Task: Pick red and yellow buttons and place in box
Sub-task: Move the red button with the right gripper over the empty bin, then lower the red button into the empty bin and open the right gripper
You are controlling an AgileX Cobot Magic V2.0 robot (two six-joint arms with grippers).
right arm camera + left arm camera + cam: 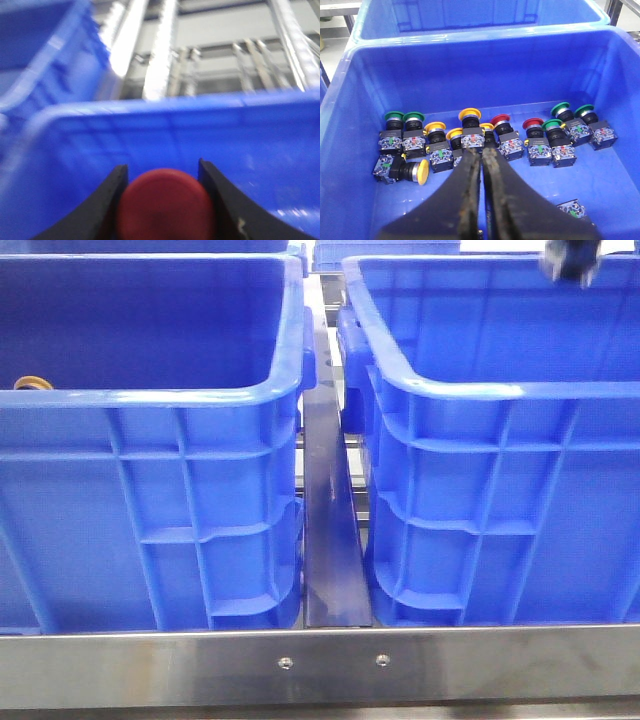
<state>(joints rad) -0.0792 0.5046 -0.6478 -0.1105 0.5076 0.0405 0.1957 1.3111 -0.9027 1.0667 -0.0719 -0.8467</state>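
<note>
- My right pincer (165, 200) is clamped on a red button (165, 205); in the right wrist view the domed cap fills the gap between the two dark fingers, so I judge the grip sits on the cap's sides.
- That view is blurred, and beyond the cap I see blue crate wall and rim. I take this to be the box (500, 390), the right-hand crate in the front view, though I cannot tell whether the button is over its opening.
- In the front view, a dark shape at the top right, above the far side of that crate, is probably the right pincer (570, 260). High carriage makes sense: it keeps the load above the thick rim.
- My left pincer (481, 165) has its fingers pressed together with nothing between them, hovering over the source crate (350, 100).
- Below it lie the push buttons with their switch blocks: a yellow button (469, 114) nearly ahead of the fingertips, two more red buttons (501, 120) beside it, green ones (394, 115) at either end.
- I would need to part the left fingers before descending on the yellow one; its neighbours are touching, so a neighbour may be nudged.
- The front view shows only one yellowish cap (28, 383) above the left crate's near rim.
- The steel desk (320, 665) edge holds both crates side by side, with a narrow gap between them.
</note>
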